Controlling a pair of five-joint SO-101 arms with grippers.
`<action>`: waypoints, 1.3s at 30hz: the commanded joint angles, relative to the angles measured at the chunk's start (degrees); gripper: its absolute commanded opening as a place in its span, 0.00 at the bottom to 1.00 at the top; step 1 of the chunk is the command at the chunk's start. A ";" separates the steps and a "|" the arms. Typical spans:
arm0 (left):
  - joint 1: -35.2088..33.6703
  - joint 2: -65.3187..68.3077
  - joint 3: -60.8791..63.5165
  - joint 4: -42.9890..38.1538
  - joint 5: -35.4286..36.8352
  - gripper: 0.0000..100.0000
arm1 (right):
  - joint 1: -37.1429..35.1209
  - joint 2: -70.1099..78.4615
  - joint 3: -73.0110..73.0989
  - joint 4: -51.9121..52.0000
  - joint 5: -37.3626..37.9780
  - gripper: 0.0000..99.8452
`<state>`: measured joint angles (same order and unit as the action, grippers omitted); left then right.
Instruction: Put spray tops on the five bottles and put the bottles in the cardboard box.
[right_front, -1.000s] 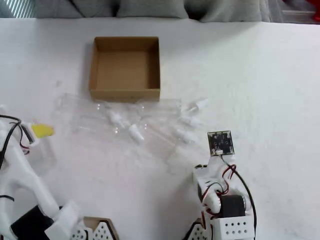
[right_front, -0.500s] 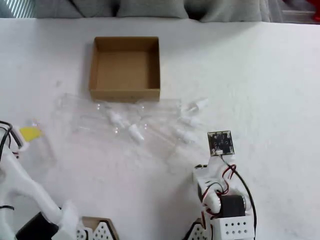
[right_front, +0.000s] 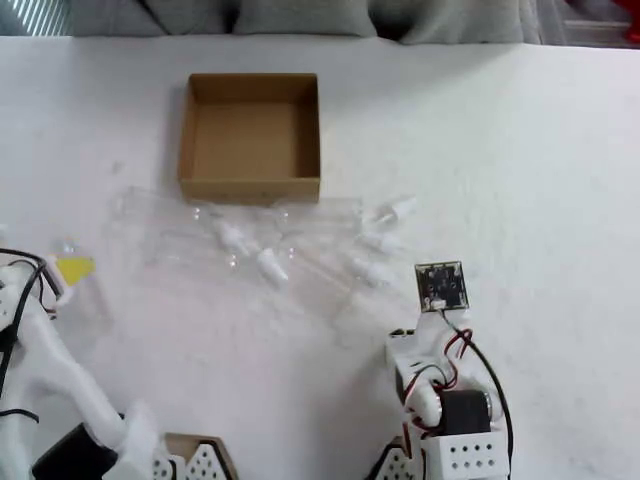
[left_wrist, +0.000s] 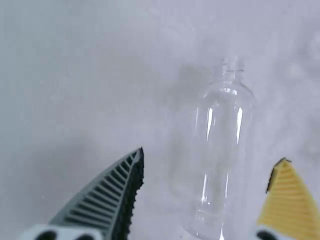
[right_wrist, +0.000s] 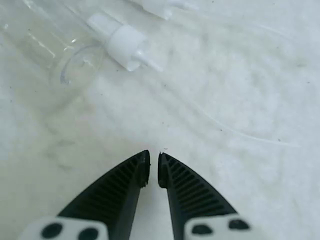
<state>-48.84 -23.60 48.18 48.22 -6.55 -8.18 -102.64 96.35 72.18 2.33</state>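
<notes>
A: One container w/ walls: cardboard box, well ahead of both arms, brown floor showing wall to wall.
B: And the left gripper?
A: Spread wide, gripping nothing. Clear bottle lies betw. the jaws, touching neither, base cut off.
B: And the right gripper?
A: Jaws nearly touching, nothing in them. Ahead: spray top beside a 2nd bottle. Others on the table too faint to count.

left arm: we see it at the high view's left edge, forearm stretched forward.
left gripper: spread wide; grey finger on one side, yellow finger on the other.
right arm: folded up close over its base.
right gripper: closed, dark fingertips almost touching.
</notes>
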 joint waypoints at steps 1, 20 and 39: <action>2.07 -1.63 -0.35 -2.29 0.70 0.39 | 0.04 -0.48 0.44 0.31 0.09 0.02; 5.67 -1.27 -11.08 10.20 6.42 0.28 | 0.04 -0.48 0.44 0.31 0.09 0.02; 6.20 18.07 -21.71 13.80 6.42 0.28 | 0.04 -0.48 0.44 0.31 0.09 0.02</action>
<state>-43.47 -5.14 26.81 64.75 -0.66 -8.09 -102.64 96.35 72.18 2.33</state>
